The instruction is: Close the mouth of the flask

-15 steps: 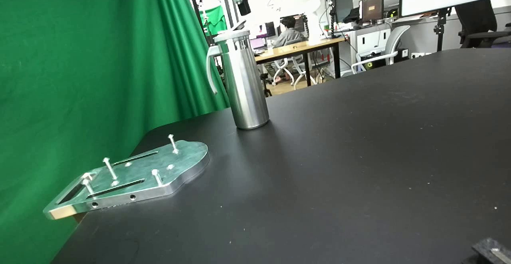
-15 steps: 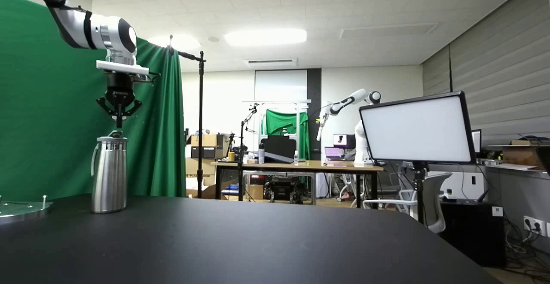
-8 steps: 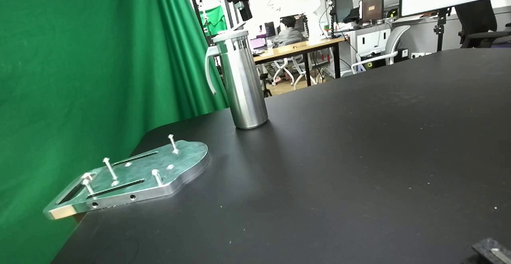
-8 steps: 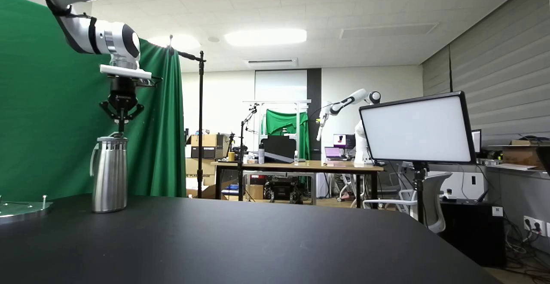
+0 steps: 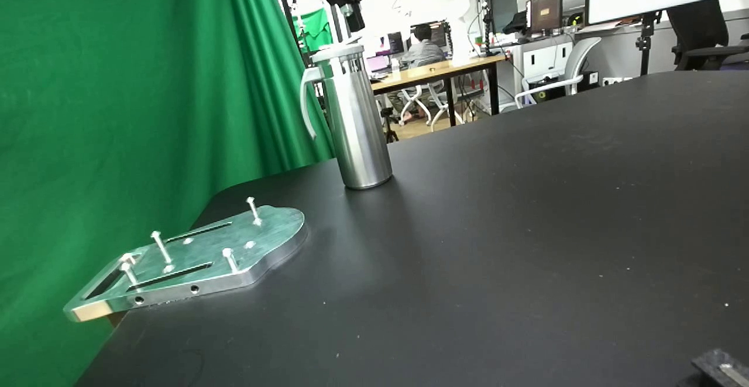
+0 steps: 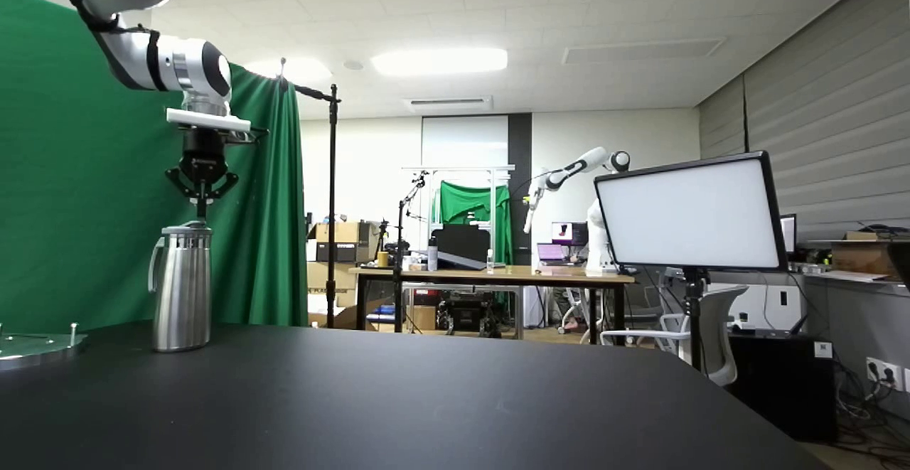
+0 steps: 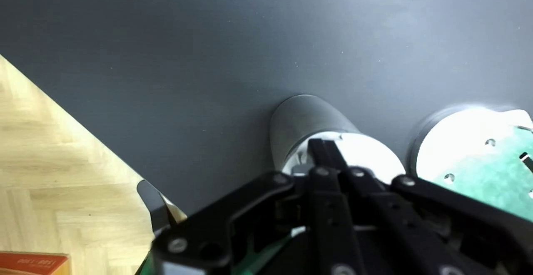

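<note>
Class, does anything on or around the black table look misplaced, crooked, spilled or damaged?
Yes: the pegged plate looks oddly placed. In an exterior view, one end appears to jut past the edge of the black table rather than lying fully on it. The flask stands upright, and I see no spill or damage.
</note>
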`<state>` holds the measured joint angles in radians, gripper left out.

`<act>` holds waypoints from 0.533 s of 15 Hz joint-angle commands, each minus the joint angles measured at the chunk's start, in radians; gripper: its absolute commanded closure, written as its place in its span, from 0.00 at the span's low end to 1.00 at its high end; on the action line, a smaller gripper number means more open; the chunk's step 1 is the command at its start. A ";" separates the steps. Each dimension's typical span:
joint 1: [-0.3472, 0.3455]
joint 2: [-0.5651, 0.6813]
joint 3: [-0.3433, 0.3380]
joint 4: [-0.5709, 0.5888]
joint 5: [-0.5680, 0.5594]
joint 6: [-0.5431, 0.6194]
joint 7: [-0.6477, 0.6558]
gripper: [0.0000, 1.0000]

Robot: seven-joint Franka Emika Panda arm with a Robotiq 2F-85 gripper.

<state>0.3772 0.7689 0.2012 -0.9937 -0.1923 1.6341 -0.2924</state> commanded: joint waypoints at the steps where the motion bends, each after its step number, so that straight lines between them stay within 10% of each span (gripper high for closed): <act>1: 0.008 0.035 -0.008 0.065 -0.009 -0.035 0.000 1.00; 8: 0.004 0.090 -0.014 0.108 -0.004 -0.053 -0.004 1.00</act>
<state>0.3761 0.8117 0.1942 -0.9564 -0.1927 1.6198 -0.2929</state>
